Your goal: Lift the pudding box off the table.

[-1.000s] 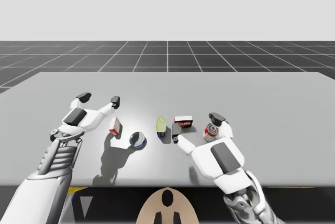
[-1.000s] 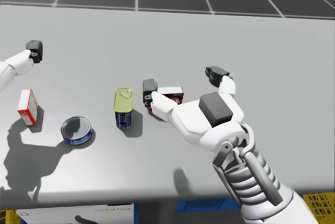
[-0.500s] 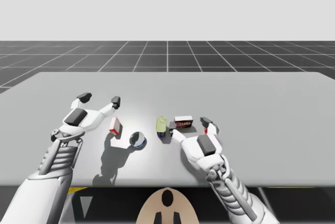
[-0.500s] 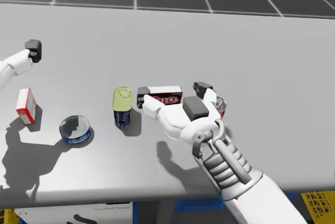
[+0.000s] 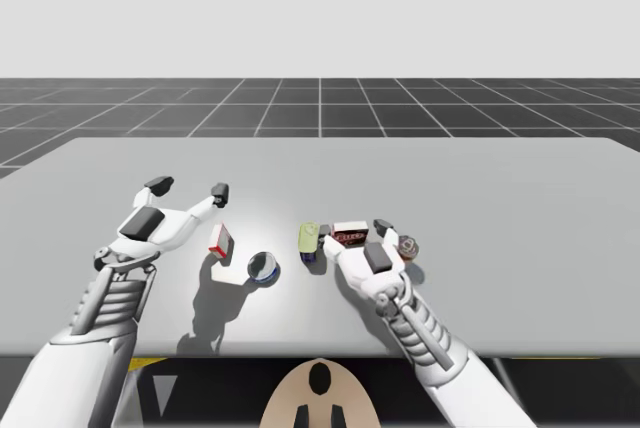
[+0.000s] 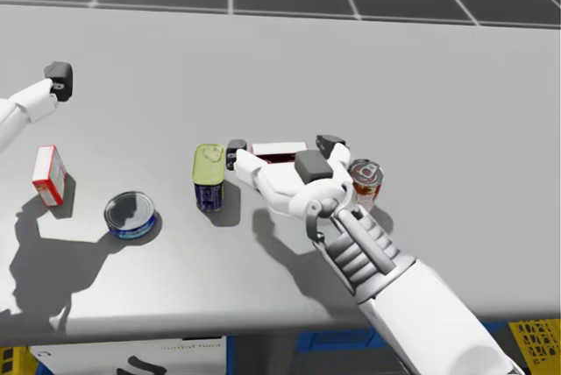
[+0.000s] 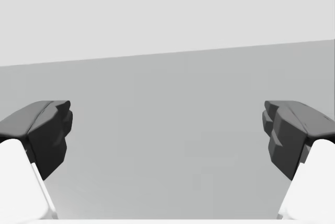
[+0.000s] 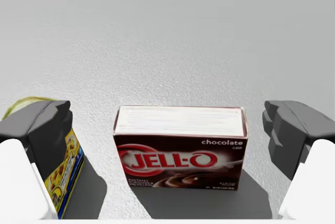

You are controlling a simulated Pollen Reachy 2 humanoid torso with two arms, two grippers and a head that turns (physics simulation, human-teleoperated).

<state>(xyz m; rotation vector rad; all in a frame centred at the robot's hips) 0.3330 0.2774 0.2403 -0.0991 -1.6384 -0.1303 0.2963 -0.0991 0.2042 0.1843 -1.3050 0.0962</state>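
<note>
Pudding box: the dark brown rectangular cardboard pudding box (image 8: 179, 148) with a white top face lies on the grey table (image 5: 500, 188), between the fingers of the right gripper.
Right gripper: the right gripper (image 8: 167, 130) has its fingers spread wide, one past each end of the box, with a gap on both sides.
Left gripper: the left gripper (image 7: 167, 130) has its fingers apart, grips nothing, and is well apart from the box.
Neighbours: a yellow rectangular tin (image 6: 209, 178) stands just beside one end of the box; a red cylindrical can (image 6: 365, 179) stands near the other.
Other items: a flat round blue tin (image 5: 263, 268) and a small red-and-white box (image 5: 220, 240) sit nearer the left arm.
</note>
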